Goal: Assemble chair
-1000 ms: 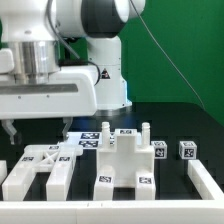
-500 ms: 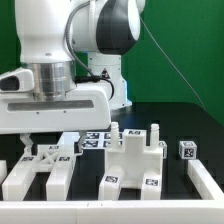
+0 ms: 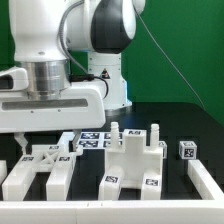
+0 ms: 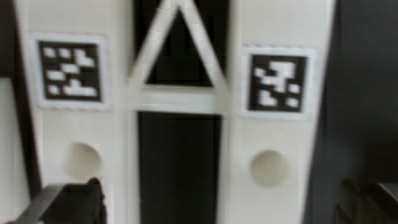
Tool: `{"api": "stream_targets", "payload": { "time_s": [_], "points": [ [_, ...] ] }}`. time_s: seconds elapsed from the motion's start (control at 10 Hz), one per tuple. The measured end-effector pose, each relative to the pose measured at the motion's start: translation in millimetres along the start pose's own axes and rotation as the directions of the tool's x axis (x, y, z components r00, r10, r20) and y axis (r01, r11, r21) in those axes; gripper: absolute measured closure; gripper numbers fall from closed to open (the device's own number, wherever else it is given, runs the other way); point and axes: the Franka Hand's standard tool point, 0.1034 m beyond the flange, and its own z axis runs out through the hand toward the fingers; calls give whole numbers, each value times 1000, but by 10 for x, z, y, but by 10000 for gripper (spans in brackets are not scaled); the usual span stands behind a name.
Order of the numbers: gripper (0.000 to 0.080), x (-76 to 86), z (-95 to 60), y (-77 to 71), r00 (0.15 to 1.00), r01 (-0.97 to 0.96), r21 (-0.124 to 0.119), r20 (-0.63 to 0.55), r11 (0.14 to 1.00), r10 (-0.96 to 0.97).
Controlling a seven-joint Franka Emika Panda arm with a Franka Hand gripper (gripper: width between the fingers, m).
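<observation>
Gripper hangs spread above the chair frame at the exterior view's left, pinching nothing.
Both fingers show clearly in that view. The wrist view is slightly blurred, but the frame's two tags show clearly, and a dark fingertip is cut off at the edge. The chair's seat block stands mid-table.

A white plastic ladder-like frame part filled the view, bearing two black-and-white square tags above two oval holes.
</observation>
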Motion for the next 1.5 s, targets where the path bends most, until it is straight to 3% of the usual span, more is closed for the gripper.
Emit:
{"api": "stream_targets", "payload": {
  "time_s": [0.4, 0.5, 0.6, 0.7, 0.9, 1.2, 1.5],
  "points": [
    [150, 24, 12, 40, 999, 4, -23, -32, 1000, -4],
    [150, 27, 59, -34, 999, -23, -25, -26, 999, 22],
    [150, 48, 195, -301, 1000, -17, -22, -12, 1000, 16],
    [150, 70, 232, -395, 1000, 4, -14, -13, 1000, -5],
    [150, 53, 278, -449, 1000, -26, -14, -9, 1000, 26],
    [150, 52, 280, -440, 1000, -25, -14, -8, 1000, 25],
    [150, 41, 366, -325, 1000, -5, -28, -12, 1000, 5]
  ]
}}
